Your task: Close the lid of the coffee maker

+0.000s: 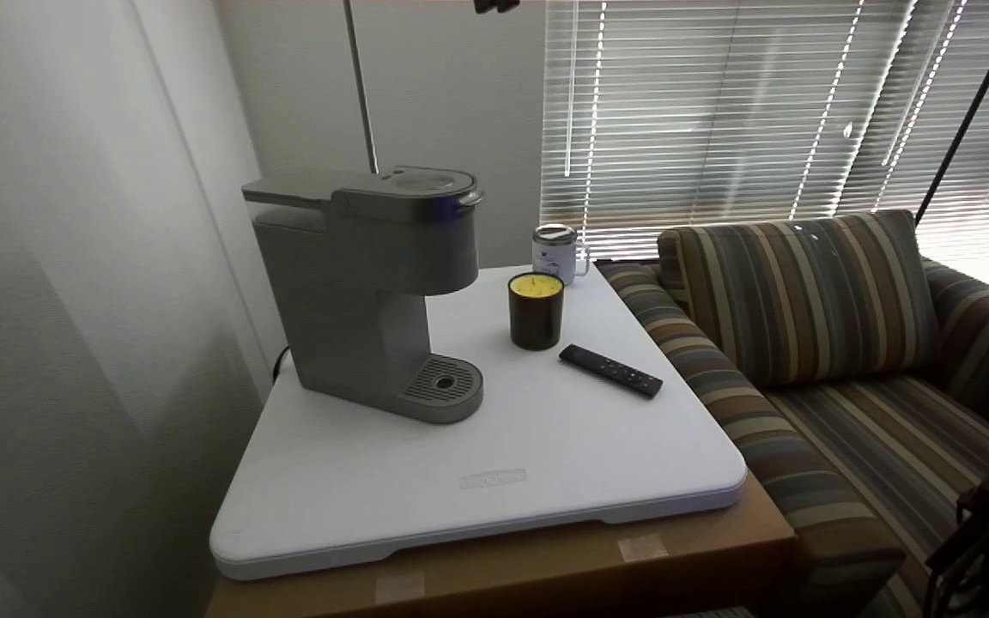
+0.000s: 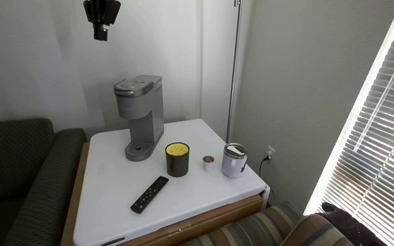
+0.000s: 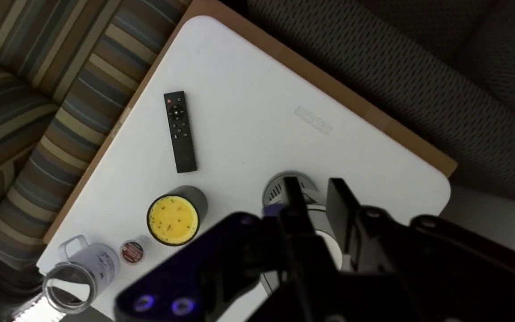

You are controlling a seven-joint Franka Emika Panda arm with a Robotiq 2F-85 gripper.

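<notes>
The tall grey coffee maker (image 1: 357,300) stands on the white tabletop in both exterior views (image 2: 133,108). Its grey lid (image 1: 421,182) lies flat on the brew head in both exterior views (image 2: 131,85), with a silver handle at the front. In the wrist view, part of the lid (image 3: 322,218) shows between my fingers, with the base plate (image 3: 280,185) beyond. My gripper (image 3: 314,184) is open and empty, with a small gap between its fingers. It hangs well above the coffee maker in an exterior view (image 2: 100,36) and touches nothing. My gripper hides much of the machine's top in the wrist view.
A dark jar with yellow top (image 2: 177,164), a black remote (image 2: 149,194), a small pod (image 2: 208,164) and a lidded white mug (image 2: 233,165) stand or lie on the white table (image 1: 357,489). A wall is behind the machine. A striped armchair (image 1: 803,300) adjoins the table.
</notes>
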